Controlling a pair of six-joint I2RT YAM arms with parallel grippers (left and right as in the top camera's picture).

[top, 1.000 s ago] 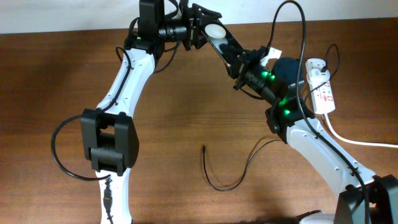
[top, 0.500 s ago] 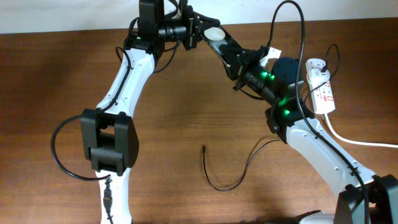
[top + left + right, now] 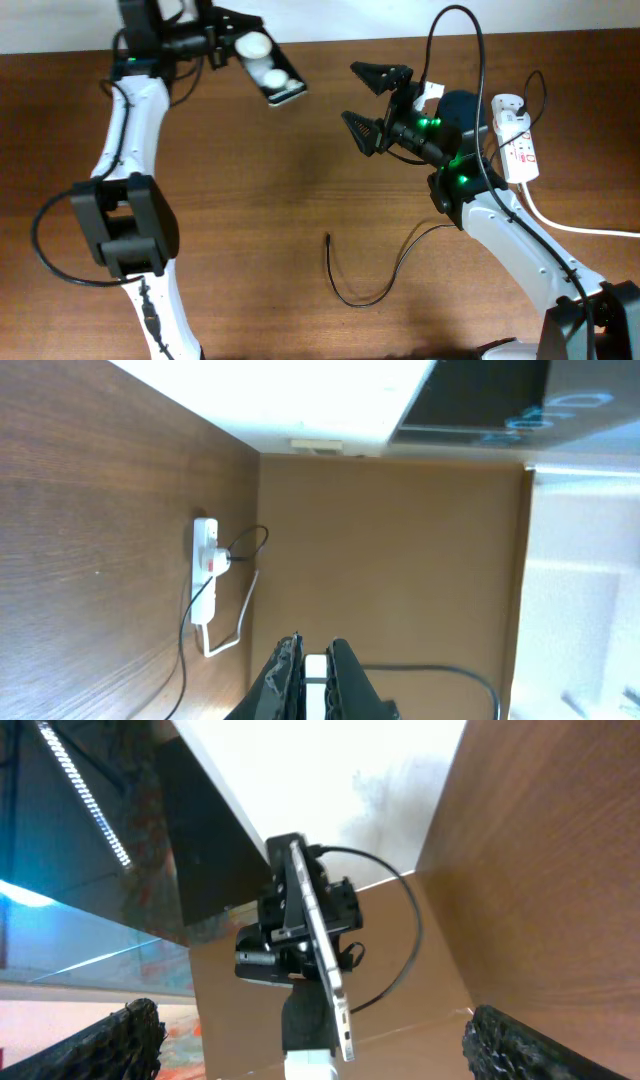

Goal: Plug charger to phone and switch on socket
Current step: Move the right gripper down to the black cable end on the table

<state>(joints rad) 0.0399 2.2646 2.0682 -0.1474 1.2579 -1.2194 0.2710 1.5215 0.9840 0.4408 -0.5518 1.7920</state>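
Observation:
The phone [image 3: 272, 74], black with two white circles on its face, hangs in the air at the upper left, and my left gripper [image 3: 238, 47] is shut on its end. The left wrist view shows its pale edge [image 3: 316, 682] pinched between the two fingers. My right gripper [image 3: 368, 101] stands wide open and empty, well right of the phone; its wrist view shows the phone [image 3: 318, 955] edge-on ahead. The charger cable [image 3: 365, 290] lies curled on the table, its plug tip [image 3: 328, 238] free. The white socket [image 3: 521, 143] lies at the right edge.
A thick white cord [image 3: 580, 228] runs from the socket off the right side. A white adapter [image 3: 505, 104] sits in the socket's far end. Black robot cables arch over the right arm [image 3: 455, 30]. A pale wall borders the table's far edge [image 3: 400, 20].
The right gripper let go of the phone and opened wide. The left arm swung left, carrying the phone away from the right gripper.

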